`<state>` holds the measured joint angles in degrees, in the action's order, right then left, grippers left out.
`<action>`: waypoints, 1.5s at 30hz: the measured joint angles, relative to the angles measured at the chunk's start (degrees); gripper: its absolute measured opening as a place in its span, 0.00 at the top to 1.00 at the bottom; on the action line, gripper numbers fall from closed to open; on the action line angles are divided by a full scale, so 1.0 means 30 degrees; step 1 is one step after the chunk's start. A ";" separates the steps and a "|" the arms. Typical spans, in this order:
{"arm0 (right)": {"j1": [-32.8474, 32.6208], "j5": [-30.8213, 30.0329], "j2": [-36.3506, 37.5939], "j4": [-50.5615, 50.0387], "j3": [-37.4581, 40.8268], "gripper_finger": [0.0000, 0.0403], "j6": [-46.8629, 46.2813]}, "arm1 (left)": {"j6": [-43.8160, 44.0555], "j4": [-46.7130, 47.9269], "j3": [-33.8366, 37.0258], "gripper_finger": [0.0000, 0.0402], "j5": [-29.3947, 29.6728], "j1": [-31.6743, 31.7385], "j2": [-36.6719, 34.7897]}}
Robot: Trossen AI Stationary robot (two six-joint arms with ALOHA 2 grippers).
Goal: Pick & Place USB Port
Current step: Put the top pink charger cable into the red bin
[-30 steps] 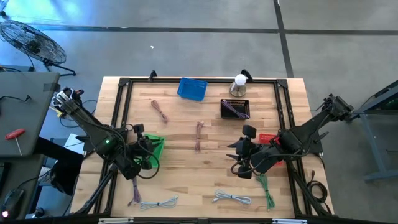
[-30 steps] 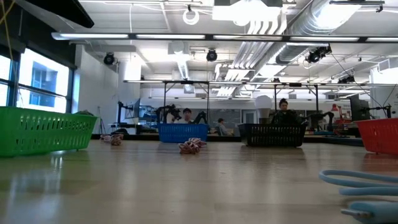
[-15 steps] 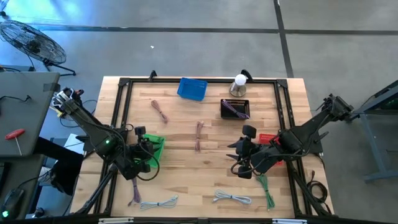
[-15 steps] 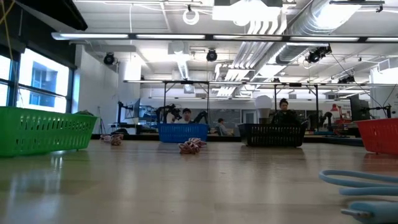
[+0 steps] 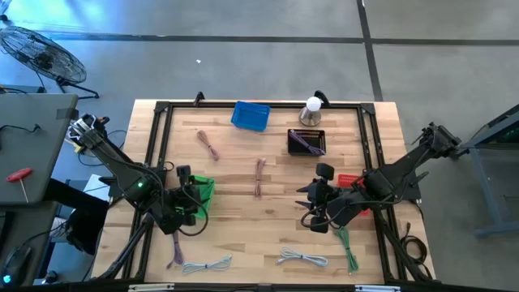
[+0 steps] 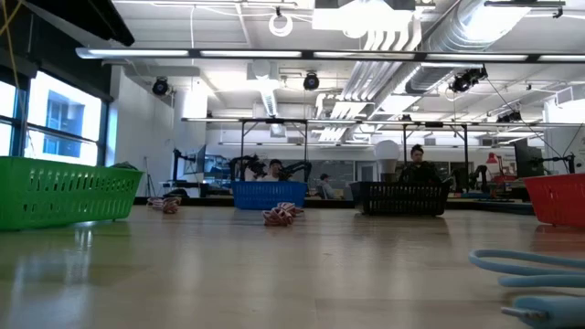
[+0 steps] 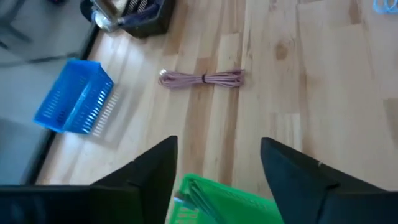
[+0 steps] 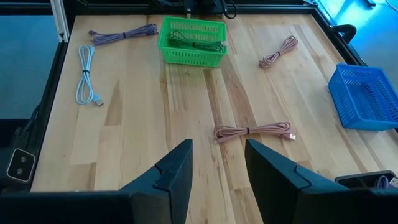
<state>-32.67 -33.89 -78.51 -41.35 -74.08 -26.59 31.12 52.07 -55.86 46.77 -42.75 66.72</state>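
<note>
Bench (image 5: 243, 235): light wooden slats inside a black frame, carrying everything listed below.

Left arm: reaching in from the bench's left edge, its gripper (image 5: 185, 203) hovering over the green basket (image 5: 199, 195); fingers (image 7: 152, 171) standing parted, gripping nothing, with the basket's rim showing between them in the left wrist view.

Right arm: reaching in from the right edge, its gripper (image 5: 312, 207) hanging above bare wood right of centre; fingers (image 8: 177, 168) spread apart, holding nothing.

Baskets, four: the green one sitting at the left with cable lying inside; blue basket (image 5: 250, 115) sitting at the far edge; black basket (image 5: 306, 141) sitting right of it, holding purple cable; red basket (image 5: 350, 180) showing partly behind the right arm.

USB cables, bundled:
- pink cable (image 5: 259, 176) lying at the bench's centre, between the two grippers, well apart from both
- second pink cable (image 5: 208, 144) lying nearer the blue basket
- white cable (image 5: 303, 258) and pale blue cable (image 5: 207, 264) lying along the near edge
- green cable (image 5: 347, 247) lying near the right corner
- purple cable (image 5: 175, 253) lying beside the pale blue one
</note>
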 joint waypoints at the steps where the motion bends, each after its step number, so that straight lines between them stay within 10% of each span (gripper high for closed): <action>1: 0.0003 -0.0008 -0.0048 0.0003 0.0000 0.66 0.0000 | -0.0759 0.0030 0.0000 0.41 0.0199 0.0001 0.0000; 19: 0.0011 -0.0007 -0.0835 0.0011 0.0000 0.66 0.0517 | -0.2825 0.3633 0.0015 0.38 0.1855 0.2239 0.0029; 45: 0.1722 -0.0053 -0.0835 0.0043 0.0000 0.66 0.1847 | -2.0855 0.3931 0.0015 0.38 -1.0522 2.0027 0.0022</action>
<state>-27.51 -34.05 -81.01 -41.22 -74.08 -21.05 -31.44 63.86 -55.81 15.20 17.33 66.78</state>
